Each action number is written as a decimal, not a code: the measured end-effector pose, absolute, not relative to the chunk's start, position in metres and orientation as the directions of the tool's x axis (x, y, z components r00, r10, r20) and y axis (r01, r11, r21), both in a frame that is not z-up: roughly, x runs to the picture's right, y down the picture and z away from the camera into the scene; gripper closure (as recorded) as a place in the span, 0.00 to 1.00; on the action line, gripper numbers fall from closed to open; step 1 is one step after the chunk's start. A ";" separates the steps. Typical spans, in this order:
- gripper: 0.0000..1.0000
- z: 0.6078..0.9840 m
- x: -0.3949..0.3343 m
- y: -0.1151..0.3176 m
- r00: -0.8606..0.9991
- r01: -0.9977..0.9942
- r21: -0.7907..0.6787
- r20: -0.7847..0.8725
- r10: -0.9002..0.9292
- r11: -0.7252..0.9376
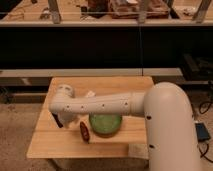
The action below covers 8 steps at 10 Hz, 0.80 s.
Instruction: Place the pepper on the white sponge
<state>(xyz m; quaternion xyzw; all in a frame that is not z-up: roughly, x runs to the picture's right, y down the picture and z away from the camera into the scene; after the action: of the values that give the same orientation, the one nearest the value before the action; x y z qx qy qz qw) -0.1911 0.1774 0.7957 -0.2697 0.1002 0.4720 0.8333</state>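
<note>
Claw [59,120] hangs near the pepper [84,131], on its left.

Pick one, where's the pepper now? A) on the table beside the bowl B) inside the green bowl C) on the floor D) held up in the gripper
A: the pepper lies flat on the table just outside the rim of the bowl. The gripper is apart from it, over the table's left part in this view.
</note>
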 end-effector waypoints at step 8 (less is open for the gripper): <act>0.31 0.818 -0.149 0.170 0.449 -0.888 -0.320 -0.453 0.770 0.330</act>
<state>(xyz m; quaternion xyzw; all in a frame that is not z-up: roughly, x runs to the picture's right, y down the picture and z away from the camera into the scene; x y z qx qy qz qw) -0.1487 0.1702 0.8184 -0.2679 0.1103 0.5129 0.8081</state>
